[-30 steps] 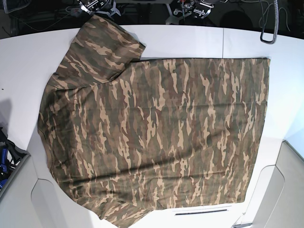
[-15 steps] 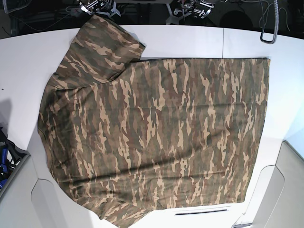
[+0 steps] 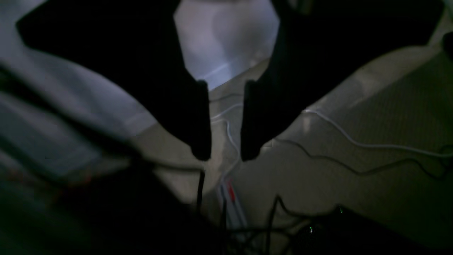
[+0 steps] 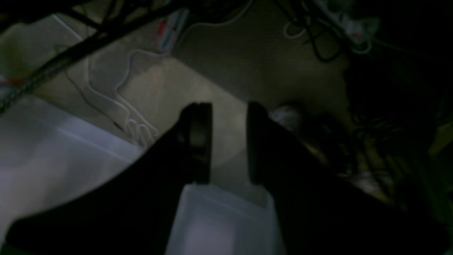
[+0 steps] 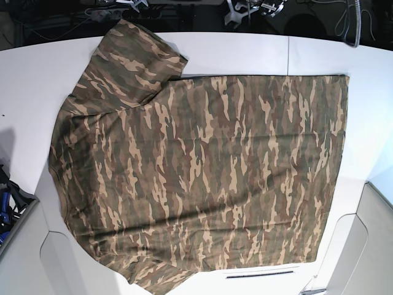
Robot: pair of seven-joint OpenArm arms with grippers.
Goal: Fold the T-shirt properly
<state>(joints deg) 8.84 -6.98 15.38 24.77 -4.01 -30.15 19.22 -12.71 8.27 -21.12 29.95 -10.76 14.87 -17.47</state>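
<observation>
I see the T-shirt [image 5: 202, 178] spread flat across the white table [image 5: 37, 74], hem toward the right of the base view, one sleeve lying out at the upper left and the lower edge draped past the near table edge. No fold shows in it, so I judge the task is at its very start, before any grasp.

Both arms are moving off the far edge. My left gripper [image 3: 224, 122] has its jaws slightly parted with nothing between them, and it looks down at floor cables [image 3: 354, 141]. My right gripper [image 4: 229, 141] is likewise a little apart and empty, hanging over the floor beside the table's edge.

For the next move I reckon both arms must reach in over the cloth and open wider, then pinch one long side, likely the far sleeve and hem corner.
</observation>
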